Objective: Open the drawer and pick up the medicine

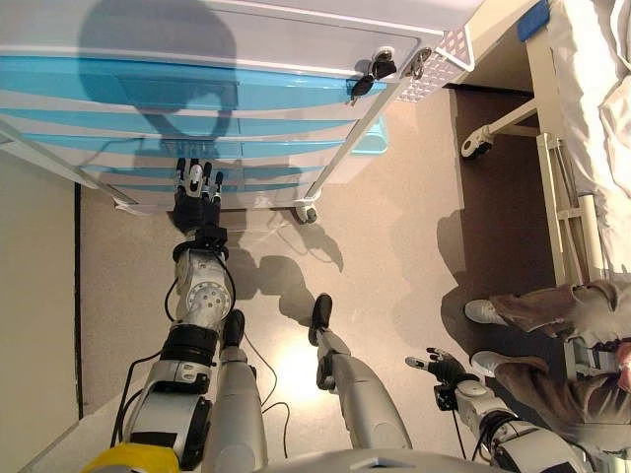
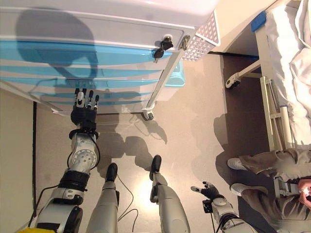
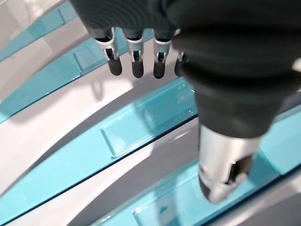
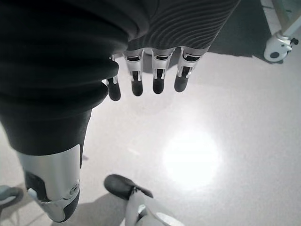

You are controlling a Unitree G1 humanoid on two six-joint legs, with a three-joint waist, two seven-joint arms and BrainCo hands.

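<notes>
Beige speckled floor [image 1: 394,256] is seen under a white cabinet [image 1: 296,39] on wheels, which has a stack of translucent blue drawers [image 1: 148,94], all of them pushed in. A bunch of keys [image 1: 370,77] hangs from the lock at the right end of the cabinet front, and a white perforated basket [image 1: 434,64] is fixed on its right side. The left hand [image 1: 197,202] is raised to the lower drawers, with the fingers [image 3: 136,63] straight and slightly spread, the tips just before the blue fronts; nothing is held in it. The right hand [image 1: 439,367] hangs low at the near right over the floor, fingers relaxed and empty. The medicine cannot be seen in any view. At the right a bed frame [image 1: 552,177] with white bedding is placed, and a person's legs [image 1: 552,325] and white shoes are seen beside it.
</notes>
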